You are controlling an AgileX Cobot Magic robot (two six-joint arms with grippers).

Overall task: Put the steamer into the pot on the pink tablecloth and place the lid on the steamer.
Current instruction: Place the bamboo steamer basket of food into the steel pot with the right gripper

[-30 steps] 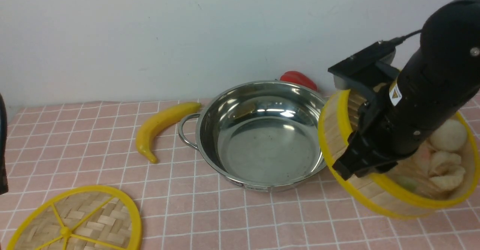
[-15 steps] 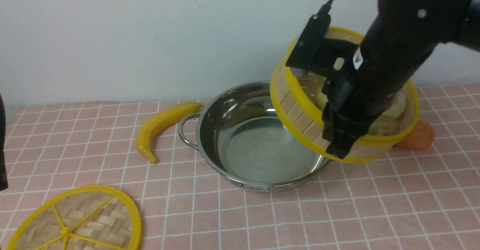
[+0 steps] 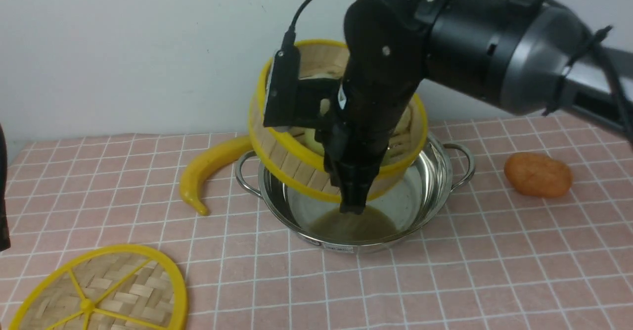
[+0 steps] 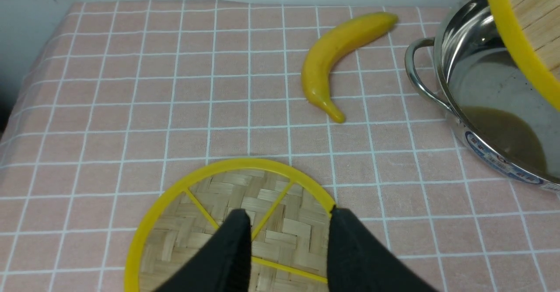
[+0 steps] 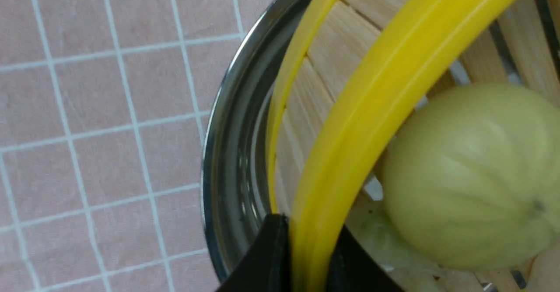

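Steamer [image 3: 289,164]: tilted, held over pot [image 3: 420,191]. Right gripper [image 3: 352,201] pinches rim at 6 o'clock. We judge it light, stiff, contents loose. Left gripper [image 4: 288,213] part open, empty, above lid [image 4: 188,213], pot's 8 o'clock.

the pot [image 3: 425,191] stands in the middle of the tablecloth [image 3: 445,280] that covers the desk, towards the back wall. the steamer [image 3: 282,159] hangs tilted above the pot's opening, not seated in it; the right tool [image 3: 352,205] clamps its near wall from above. a banana [image 3: 207,169] lies just left of the pot, beside its left handle. the lid [image 3: 99,290] lies flat at the front left, well apart from the pot. a small round item [image 3: 538,174] lies to the pot's right.
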